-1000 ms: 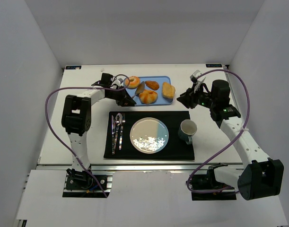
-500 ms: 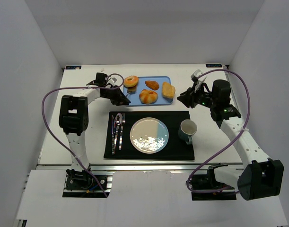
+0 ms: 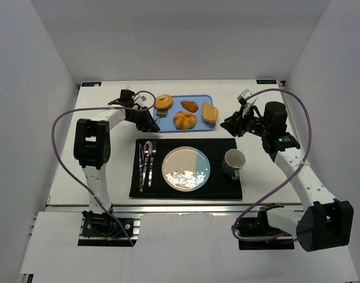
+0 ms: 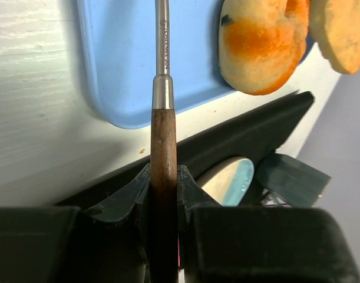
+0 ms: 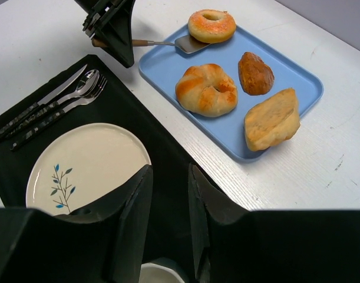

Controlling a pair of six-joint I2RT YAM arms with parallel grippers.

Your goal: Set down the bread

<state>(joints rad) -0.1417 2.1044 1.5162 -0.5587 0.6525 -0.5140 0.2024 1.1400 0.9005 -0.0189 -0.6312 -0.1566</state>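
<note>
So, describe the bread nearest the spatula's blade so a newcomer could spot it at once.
Find the blue tray at the far side of the table. In its far left corner, at the spatula blade, lies the bagel. It is the only bread with a hole; the other three are solid.

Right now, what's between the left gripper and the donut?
Only the spatula that the left gripper holds: its shaft crosses the blue tray rim, blade ending by the donut. Right wrist view shows it best.
</note>
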